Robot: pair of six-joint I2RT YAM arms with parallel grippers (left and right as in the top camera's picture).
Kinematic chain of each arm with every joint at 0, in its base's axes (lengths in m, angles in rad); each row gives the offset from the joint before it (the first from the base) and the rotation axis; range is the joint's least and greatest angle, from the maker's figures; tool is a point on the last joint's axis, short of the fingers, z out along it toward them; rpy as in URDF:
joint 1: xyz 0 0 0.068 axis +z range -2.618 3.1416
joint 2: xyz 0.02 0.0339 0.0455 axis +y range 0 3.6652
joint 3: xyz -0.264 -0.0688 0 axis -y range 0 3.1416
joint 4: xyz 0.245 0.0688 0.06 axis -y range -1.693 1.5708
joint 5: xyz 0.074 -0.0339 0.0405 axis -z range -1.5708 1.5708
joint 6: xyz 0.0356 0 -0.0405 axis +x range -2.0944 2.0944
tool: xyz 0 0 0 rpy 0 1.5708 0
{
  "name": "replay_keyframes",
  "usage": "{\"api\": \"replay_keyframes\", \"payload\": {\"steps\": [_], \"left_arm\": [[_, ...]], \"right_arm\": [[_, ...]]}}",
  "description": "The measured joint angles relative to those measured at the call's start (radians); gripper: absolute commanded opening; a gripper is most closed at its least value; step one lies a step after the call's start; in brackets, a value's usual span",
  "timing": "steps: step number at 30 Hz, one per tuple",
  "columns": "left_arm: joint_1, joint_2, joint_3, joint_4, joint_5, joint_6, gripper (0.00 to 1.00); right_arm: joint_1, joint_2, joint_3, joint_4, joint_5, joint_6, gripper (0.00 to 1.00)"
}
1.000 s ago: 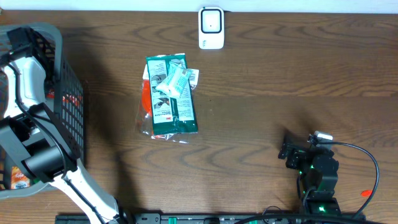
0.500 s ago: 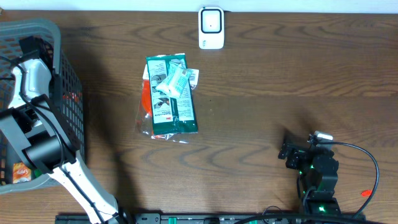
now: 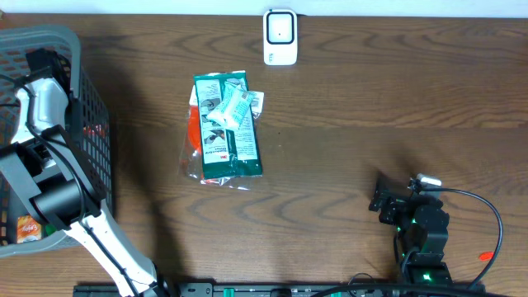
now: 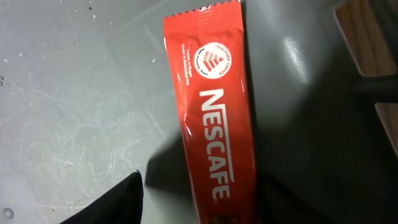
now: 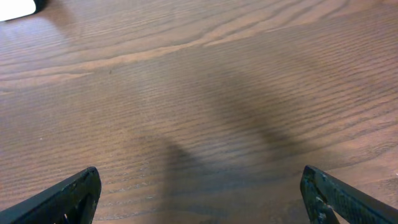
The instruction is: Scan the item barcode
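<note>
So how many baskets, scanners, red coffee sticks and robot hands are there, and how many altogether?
Grey basket: 1
White scanner: 1
Red coffee stick: 1
Robot hands: 2, the left hand and the right hand
Total: 5
</note>
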Motion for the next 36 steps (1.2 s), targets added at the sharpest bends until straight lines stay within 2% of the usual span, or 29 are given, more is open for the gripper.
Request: {"api": "replay_keyframes", "payload": {"steps": [3, 10, 15, 17, 36], "left_arm": [[0.0, 0.0, 0.0, -0.007, 0.005, -0.001, 0.48], [0.0, 0.0, 0.0, -0.015, 0.011, 0.0, 0.37], [0.0, -0.003, -0.001, -0.022, 0.015, 0.0, 0.19], [0.0, -0.007, -0.004, -0.023, 0.018, 0.0, 0.08], [0.0, -0.139, -0.021, -0.031, 0.026, 0.003, 0.08]], "right_arm": [[0.0, 0.0, 0.0, 0.0, 0.0, 0.0, 0.99], [0.0, 0.0, 0.0, 0.0, 0.0, 0.0, 0.99], [0.0, 0.0, 0.0, 0.0, 0.0, 0.0, 0.99], [0.0, 0.0, 0.0, 0.0, 0.0, 0.0, 0.99], [0.0, 0.0, 0.0, 0.002, 0.0, 0.0, 0.99]]}}
